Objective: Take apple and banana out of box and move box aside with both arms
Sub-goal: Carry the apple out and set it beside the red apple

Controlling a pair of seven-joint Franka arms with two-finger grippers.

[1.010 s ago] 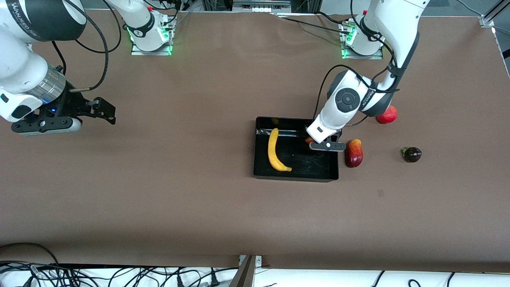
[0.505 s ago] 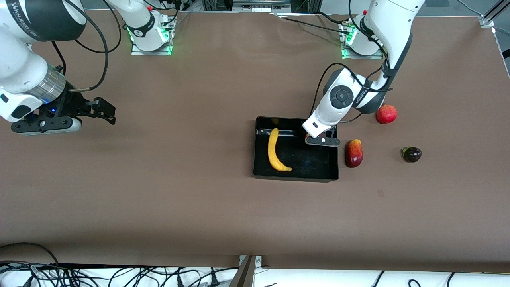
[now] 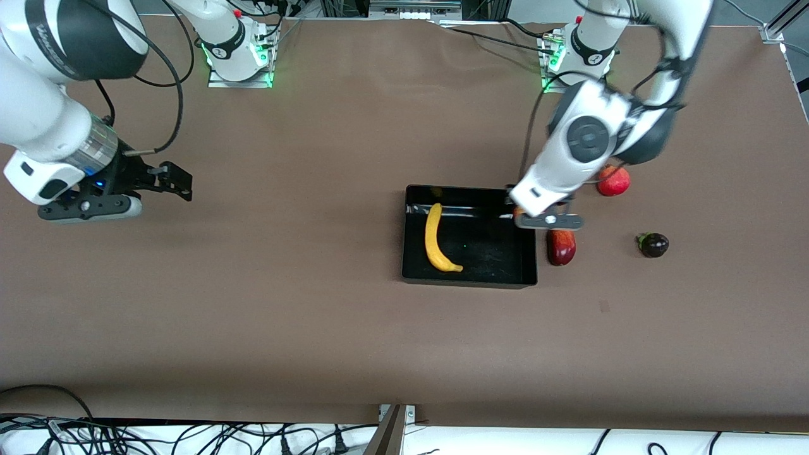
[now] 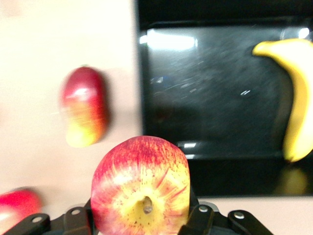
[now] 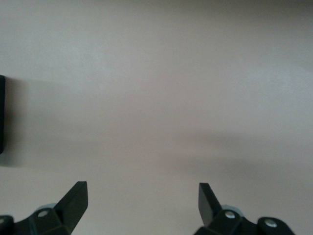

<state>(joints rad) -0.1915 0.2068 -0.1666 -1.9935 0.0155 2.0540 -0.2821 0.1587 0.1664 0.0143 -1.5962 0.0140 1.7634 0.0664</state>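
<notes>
Left end effector [image 4: 142, 226] clasping apple [image 4: 141, 183], stem toward wrist camera

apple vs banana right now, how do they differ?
Apple is round, red with yellow streaks; banana is long, curved, yellow. The apple is clamped in the left gripper over the box's corner; the banana lies flat in the box, untouched. Both are fruit to be taken out.

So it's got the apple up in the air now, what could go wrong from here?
1. The left gripper holds the apple only low down, so it might slip out and fall.
2. It hangs over the box edge beside the mango; setting it down there could knock the mango.
3. The banana still lies in the box.
</notes>
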